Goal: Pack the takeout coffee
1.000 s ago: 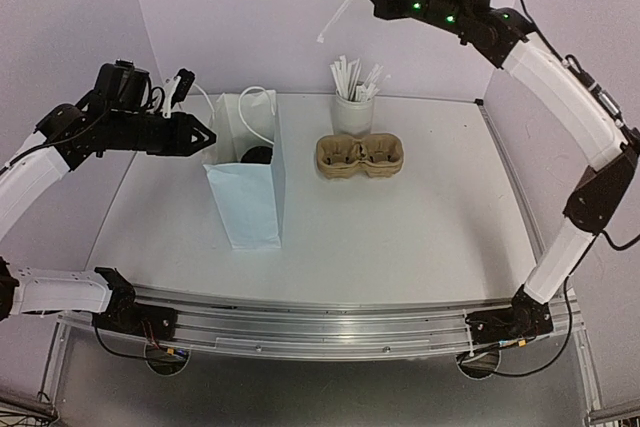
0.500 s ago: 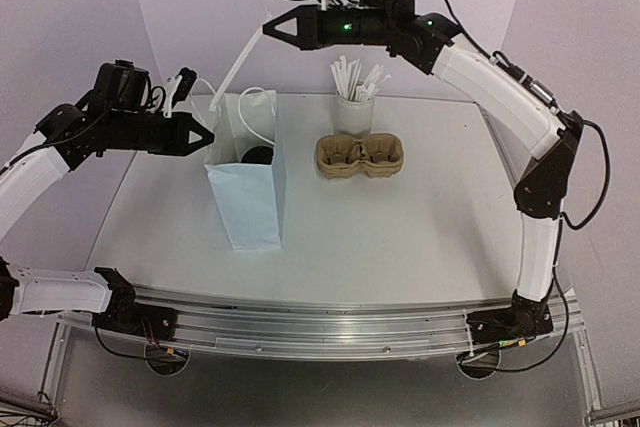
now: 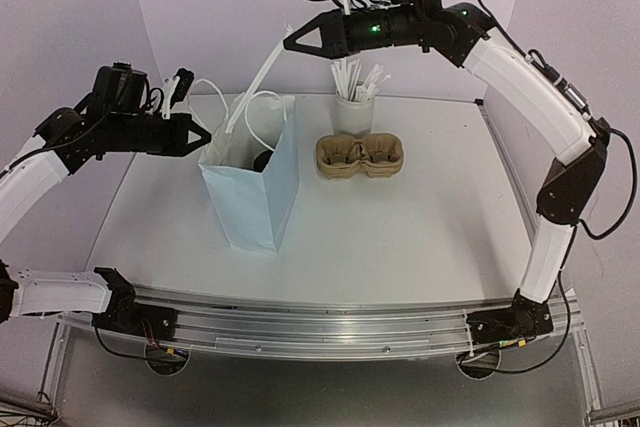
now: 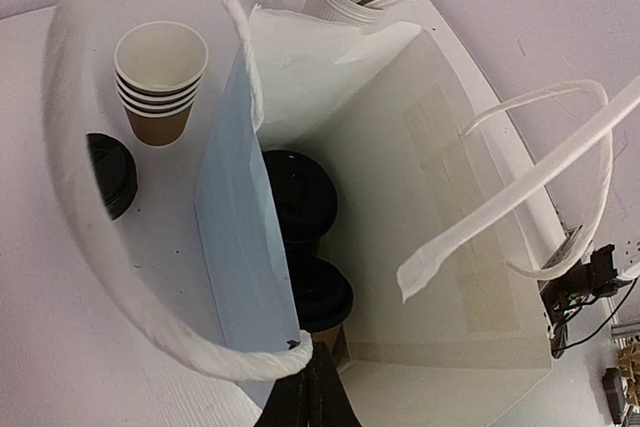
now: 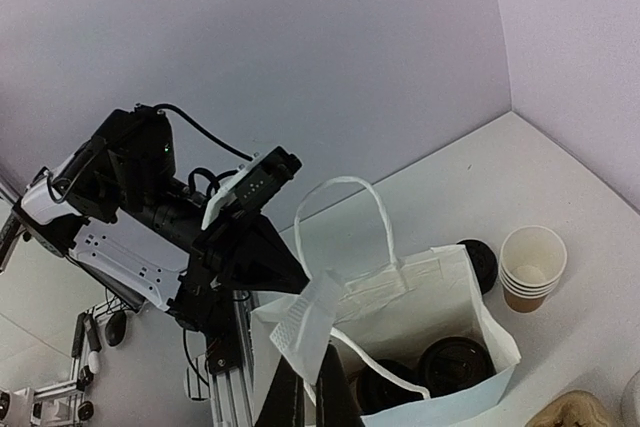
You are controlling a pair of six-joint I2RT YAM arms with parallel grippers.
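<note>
The pale blue paper bag (image 3: 250, 202) stands left of centre with its mouth open. Two lidded takeout coffee cups (image 4: 300, 195) (image 4: 322, 292) sit upright inside it. My left gripper (image 3: 207, 134) is shut on the bag's white rope handle (image 4: 245, 365) at the bag's left rim. High behind the bag, my right gripper (image 3: 289, 45) is shut on a paper-wrapped straw (image 3: 255, 82) that slants down into the bag's mouth. The straw's free end (image 4: 500, 215) hangs inside the bag above the cups. A stack of empty brown cups (image 4: 160, 75) and a loose black lid (image 4: 110, 172) stand behind the bag.
A brown two-cup cardboard carrier (image 3: 360, 155) lies at centre back. The white cup of wrapped straws (image 3: 352, 105) stands just behind it. Purple walls close in the back and both sides.
My left gripper is still at the handle and the bag's mouth now stands wider and tilted. The right arm swung left and brought the straw down into the bag.
</note>
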